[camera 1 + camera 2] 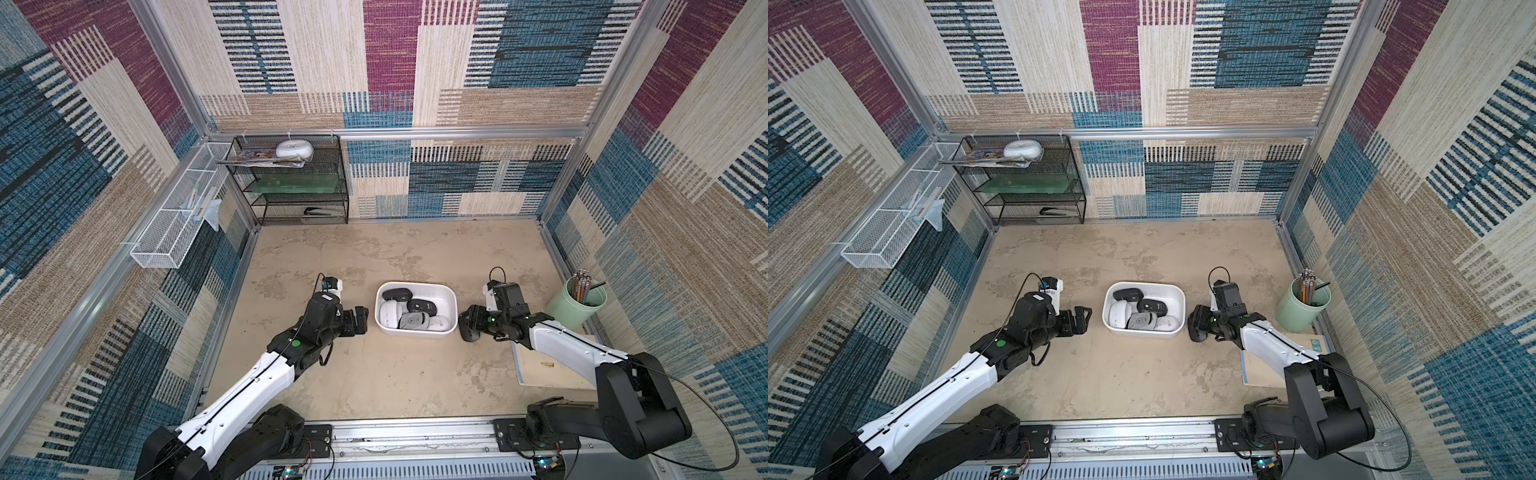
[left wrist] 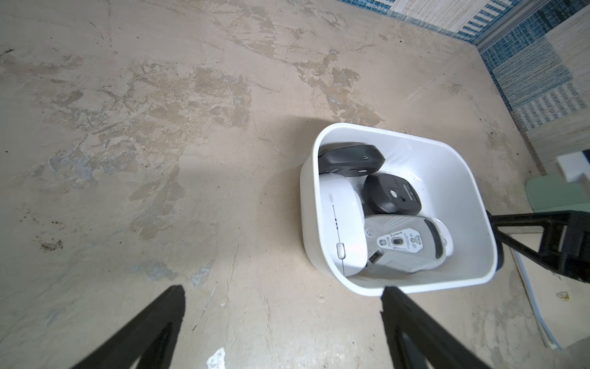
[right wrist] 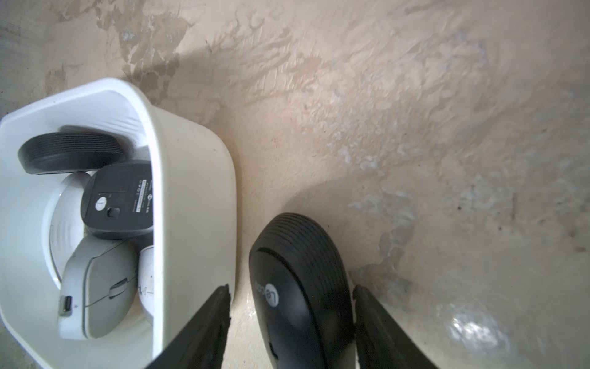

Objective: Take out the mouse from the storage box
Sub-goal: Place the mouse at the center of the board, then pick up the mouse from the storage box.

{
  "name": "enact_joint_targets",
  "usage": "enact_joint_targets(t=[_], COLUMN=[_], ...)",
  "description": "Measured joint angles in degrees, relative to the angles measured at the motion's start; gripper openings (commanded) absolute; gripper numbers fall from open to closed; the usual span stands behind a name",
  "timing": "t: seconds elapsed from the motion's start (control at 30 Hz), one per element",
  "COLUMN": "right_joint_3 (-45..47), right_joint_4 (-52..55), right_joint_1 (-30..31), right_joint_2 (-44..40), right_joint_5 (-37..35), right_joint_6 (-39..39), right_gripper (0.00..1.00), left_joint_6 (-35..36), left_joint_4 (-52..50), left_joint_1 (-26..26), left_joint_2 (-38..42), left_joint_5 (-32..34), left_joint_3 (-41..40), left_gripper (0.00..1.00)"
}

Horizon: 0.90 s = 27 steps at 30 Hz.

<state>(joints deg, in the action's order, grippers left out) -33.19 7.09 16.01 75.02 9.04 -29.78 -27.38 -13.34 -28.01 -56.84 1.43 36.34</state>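
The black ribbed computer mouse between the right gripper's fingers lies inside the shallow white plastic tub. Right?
No. The black ribbed computer mouse between the right gripper's fingers lies on the table beside the shallow white plastic tub, outside its wall; the right wrist view shows it.

robotics lab test cell, dressed as an office desk: a left arm (image 1: 257, 374) and a right arm (image 1: 573, 340) bolted to a metal rail (image 1: 415, 440) along a mottled beige counter (image 1: 374, 374), boxed in by an aluminium frame (image 1: 415, 134) and carpet-patterned wall panels (image 1: 478, 178). props: black mesh shelf rack (image 1: 291, 178), white wire basket (image 1: 174, 220), green pencil cup (image 1: 573, 307), storage box (image 1: 436, 297) of computer mice (image 1: 419, 306).
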Motion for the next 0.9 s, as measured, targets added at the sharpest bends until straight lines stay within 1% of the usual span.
enact_joint_targets(t=[0.13, 0.3, 0.43, 0.63, 0.8, 0.9], right_joint_3=[-0.4, 0.2, 1.3, 3.8, 7.6, 9.2], right_joint_4=[1.2, 2.4, 2.0, -1.5, -4.5, -6.4], right_joint_1=[0.0, 0.0, 0.0, 0.3, 1.2, 3.0], right_joint_2=[-1.0, -4.5, -6.7, -9.0, -12.7, -15.5], right_joint_5=[-2.2, -5.1, -4.6, -2.7, -2.6, -3.2], right_joint_6=[0.8, 1.9, 3.6, 5.2, 6.5, 7.2], right_gripper=[0.84, 0.87, 0.87, 0.88, 0.89, 0.89], left_joint_6=[-1.0, -2.5, -3.7, -3.9, -2.4, -1.9], left_joint_4=[-0.5, -2.6, -5.2, -10.1, -14.7, -17.4], left_joint_1=[-0.4, -2.8, -8.6, -18.6, -23.6, -24.6], left_joint_2=[-1.7, -5.7, -10.5, -20.4, -28.9, -33.3], left_joint_5=[-2.4, -5.4, -6.3, -4.0, -0.7, 1.3], left_joint_3=[2.5, 7.4, 12.7, 22.3, 29.9, 33.8], left_gripper=[0.99, 0.99, 0.99, 0.99, 0.99, 0.99])
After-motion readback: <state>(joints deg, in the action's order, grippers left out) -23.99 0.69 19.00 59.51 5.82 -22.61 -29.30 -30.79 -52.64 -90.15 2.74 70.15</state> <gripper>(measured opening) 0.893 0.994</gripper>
